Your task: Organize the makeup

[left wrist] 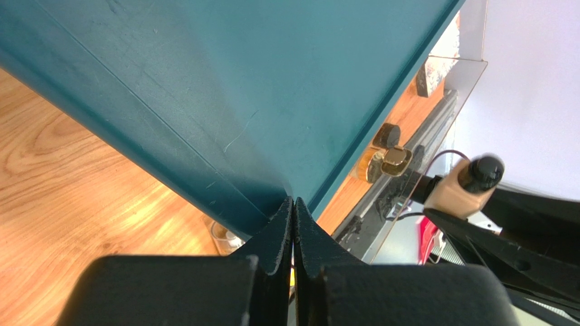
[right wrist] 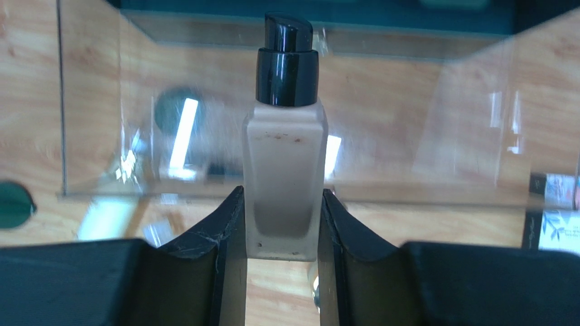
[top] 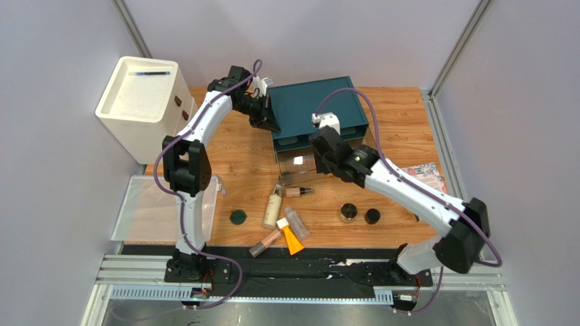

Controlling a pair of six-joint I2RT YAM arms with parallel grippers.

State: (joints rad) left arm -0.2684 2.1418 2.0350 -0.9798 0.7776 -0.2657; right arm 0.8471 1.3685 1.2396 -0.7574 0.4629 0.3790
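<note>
Two fingers point(right wrist: 228, 224) of the right hand point(right wrist: 281, 204) clamp the foundation bottle point(right wrist: 286, 156) base.

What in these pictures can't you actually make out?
Top view: the right gripper's hold on the foundation bottle, hidden beneath its own arm.
Right wrist view: the clear drawer's contents, smeared by reflections.
Left wrist view: most of the table, blocked by the teal box.
Top view: the cream bottle's label, too small.

right tool point(top: 321, 163) hangs over the clear drawer point(top: 294, 170) before the teal box point(top: 316, 105), left tool point(top: 271, 126) beside it.
</note>
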